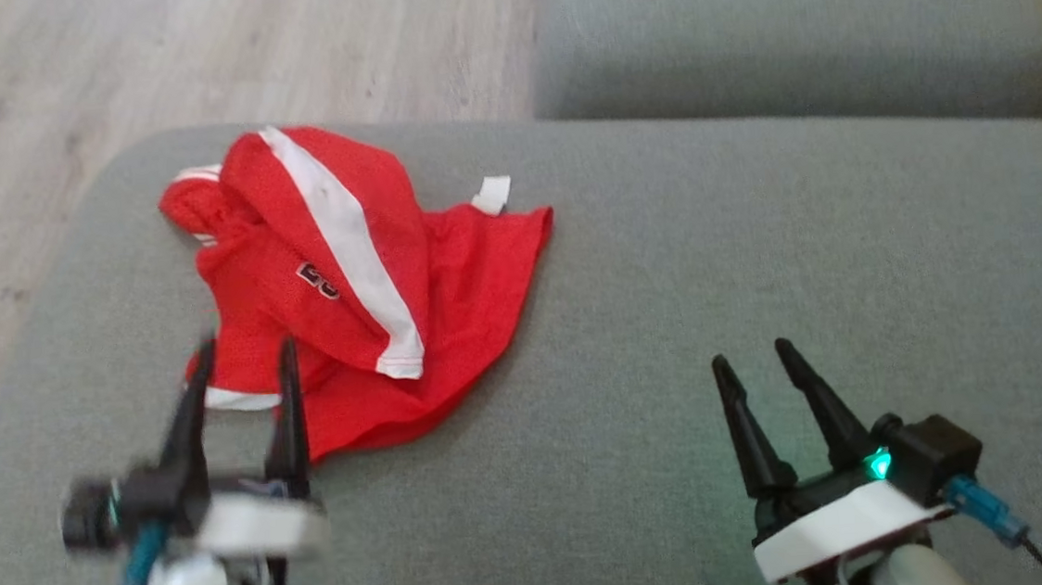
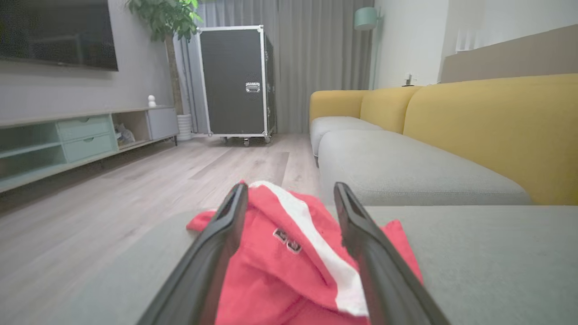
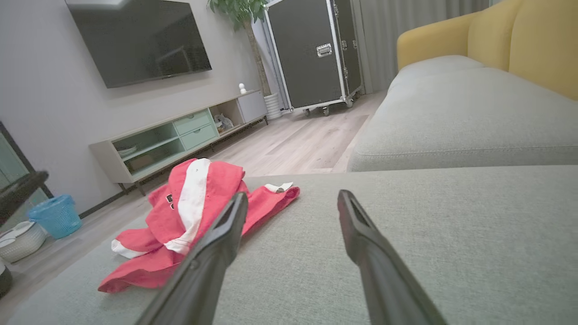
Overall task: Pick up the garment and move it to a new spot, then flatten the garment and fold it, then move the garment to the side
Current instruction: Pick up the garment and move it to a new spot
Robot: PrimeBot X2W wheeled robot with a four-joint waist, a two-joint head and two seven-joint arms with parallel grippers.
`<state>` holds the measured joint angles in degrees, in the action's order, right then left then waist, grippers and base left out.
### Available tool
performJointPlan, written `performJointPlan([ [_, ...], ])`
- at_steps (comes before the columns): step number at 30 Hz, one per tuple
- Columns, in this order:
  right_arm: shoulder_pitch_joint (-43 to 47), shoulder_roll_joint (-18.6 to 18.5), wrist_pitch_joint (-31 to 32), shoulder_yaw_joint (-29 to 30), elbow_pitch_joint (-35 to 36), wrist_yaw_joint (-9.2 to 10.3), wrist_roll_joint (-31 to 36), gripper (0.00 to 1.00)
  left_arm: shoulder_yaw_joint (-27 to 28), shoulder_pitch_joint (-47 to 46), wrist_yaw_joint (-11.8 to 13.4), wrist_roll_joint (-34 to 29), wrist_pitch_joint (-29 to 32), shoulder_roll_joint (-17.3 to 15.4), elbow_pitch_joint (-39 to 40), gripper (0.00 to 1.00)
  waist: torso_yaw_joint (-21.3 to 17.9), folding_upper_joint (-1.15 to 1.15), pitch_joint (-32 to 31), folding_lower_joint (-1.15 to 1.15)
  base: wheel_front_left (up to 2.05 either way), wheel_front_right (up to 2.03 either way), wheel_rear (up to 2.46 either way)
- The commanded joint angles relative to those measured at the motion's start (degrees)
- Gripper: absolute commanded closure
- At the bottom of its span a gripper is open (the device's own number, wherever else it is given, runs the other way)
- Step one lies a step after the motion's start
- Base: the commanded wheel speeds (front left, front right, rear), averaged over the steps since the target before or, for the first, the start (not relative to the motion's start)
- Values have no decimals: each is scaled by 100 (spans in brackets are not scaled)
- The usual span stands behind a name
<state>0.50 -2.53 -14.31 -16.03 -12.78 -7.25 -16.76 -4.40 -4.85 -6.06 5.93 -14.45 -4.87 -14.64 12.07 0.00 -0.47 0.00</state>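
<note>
A red garment [image 1: 362, 286] with white stripes and a small number patch lies crumpled on the left part of the grey sofa seat [image 1: 714, 259]. My left gripper [image 1: 242, 356] is open, its tips over the garment's near left edge; in the left wrist view the red garment [image 2: 289, 257] lies between and beyond the two fingers [image 2: 291, 192]. My right gripper [image 1: 749, 354] is open above bare cushion, well to the right of the garment. In the right wrist view the garment [image 3: 189, 216] lies left of the fingers [image 3: 292, 196].
A second grey cushion [image 1: 788, 20] with a yellow backrest [image 2: 487, 126] lies behind. Wooden floor [image 1: 95, 75] borders the seat's left edge. Across the room stand a TV console [image 3: 180, 140], a black wheeled case [image 2: 237, 81], a blue basket [image 3: 56, 214] and a plant [image 2: 165, 18].
</note>
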Motion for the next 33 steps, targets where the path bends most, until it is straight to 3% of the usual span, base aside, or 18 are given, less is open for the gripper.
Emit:
performJointPlan([
  [1,-387,-34,-69,-26,243,-24,88,0,85,-939,-51,-61,-55,-234,-61,0,-152,0,328,0,0,0,0],
  [5,-558,-34,-69,60,376,-24,174,0,-62,-1918,-104,14,201,-451,-641,0,-266,0,710,0,0,0,0],
  [11,-841,-34,-69,164,521,-24,286,0,-478,-3671,-139,373,1643,-922,-1944,0,-572,0,1280,0,0,0,0],
  [17,-1045,-34,-69,164,604,-24,274,0,-810,-4563,-141,921,2632,-1377,-2971,0,-905,0,1676,0,0,0,0],
  [21,-1140,-34,-69,190,656,-24,253,0,-909,-4841,-142,890,2783,-1673,-3475,0,-1073,0,1860,0,0,0,0],
  [26,-1180,-34,-69,273,664,-24,228,0,-1025,-5017,-98,787,2758,-1755,-3930,0,-1158,0,1949,0,0,0,0],
  [28,-1184,-34,-69,282,659,-24,216,0,-1038,-5048,-108,855,2695,-1712,-4050,100,-1170,0,1939,0,0,0,0],
  [33,-1171,-34,-69,267,621,-24,203,0,-1102,-5177,-121,887,2164,-1694,-4119,100,-1125,0,1800,0,0,0,0],
])
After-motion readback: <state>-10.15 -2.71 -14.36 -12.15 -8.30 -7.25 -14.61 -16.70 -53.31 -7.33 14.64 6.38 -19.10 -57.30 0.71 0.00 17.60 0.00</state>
